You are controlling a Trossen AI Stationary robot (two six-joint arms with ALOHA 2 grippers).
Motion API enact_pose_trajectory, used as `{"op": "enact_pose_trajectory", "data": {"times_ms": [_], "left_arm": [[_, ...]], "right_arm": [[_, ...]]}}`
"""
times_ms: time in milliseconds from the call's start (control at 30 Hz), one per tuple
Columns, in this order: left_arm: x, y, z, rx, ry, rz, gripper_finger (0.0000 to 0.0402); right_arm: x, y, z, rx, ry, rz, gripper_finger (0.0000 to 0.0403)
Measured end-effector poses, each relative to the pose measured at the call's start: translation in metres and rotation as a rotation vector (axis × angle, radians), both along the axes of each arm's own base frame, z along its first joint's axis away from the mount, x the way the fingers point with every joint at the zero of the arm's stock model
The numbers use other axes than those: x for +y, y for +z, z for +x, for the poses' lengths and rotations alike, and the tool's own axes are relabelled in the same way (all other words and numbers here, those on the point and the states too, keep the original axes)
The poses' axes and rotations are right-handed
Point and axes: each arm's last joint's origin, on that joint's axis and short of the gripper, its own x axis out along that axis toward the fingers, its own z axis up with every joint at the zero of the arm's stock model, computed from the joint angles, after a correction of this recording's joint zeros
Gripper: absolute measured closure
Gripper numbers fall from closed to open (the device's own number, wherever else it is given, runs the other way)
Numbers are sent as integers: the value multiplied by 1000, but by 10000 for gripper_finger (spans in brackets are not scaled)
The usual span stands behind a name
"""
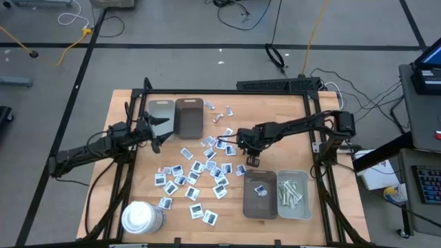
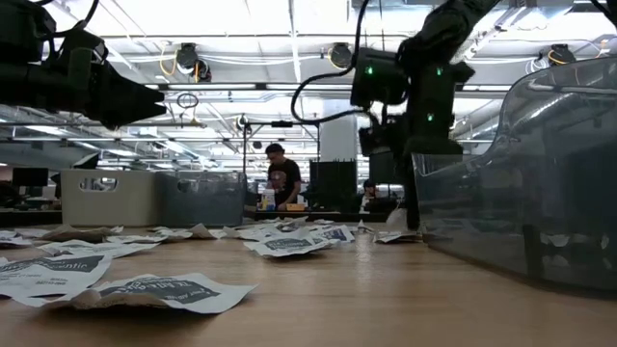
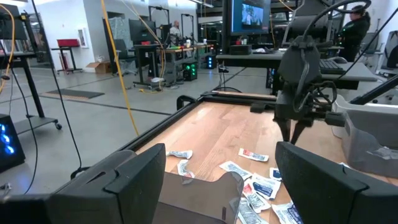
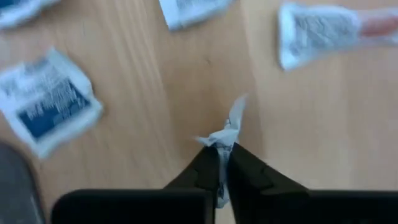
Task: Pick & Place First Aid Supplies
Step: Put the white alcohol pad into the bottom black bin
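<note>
Several small white packets with dark-blue print lie scattered flat on the wooden table. My right gripper hovers at the right edge of the scatter, pointing down, shut on one crumpled white packet. It also shows in the low view and, farther off, in the left wrist view. My left gripper is open and holds nothing. It waits above the table's left side, beside the far grey tray and brown tray, fingers wide apart. My right gripper pinches the crumpled white packet between its two fingertips, coming from above and pointing down. A twisted end of the packet sticks out past the fingertips. Which edge it holds is hidden by the fingers, and I cannot tell whether it is clear of the table.
Near my right gripper, toward the near edge, stand a brown tray holding one printed packet and a grey tray holding pale strips. A large white cylinder stands at the near left. Bare wood shows along the table's right side.
</note>
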Motion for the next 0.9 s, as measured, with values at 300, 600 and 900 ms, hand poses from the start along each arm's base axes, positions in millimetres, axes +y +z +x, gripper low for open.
{"op": "enact_pose_trajectory", "data": {"times_ms": [300, 600, 900], "left_arm": [[0, 0, 0, 0, 0, 0, 96], [0, 0, 0, 0, 0, 0, 96], [0, 0, 0, 0, 0, 0, 96]], "right_arm": [[0, 59, 4, 47, -42, 16, 398], [0, 99, 5, 99, -134, 65, 399], [28, 99, 1, 161, -119, 95, 401]]}}
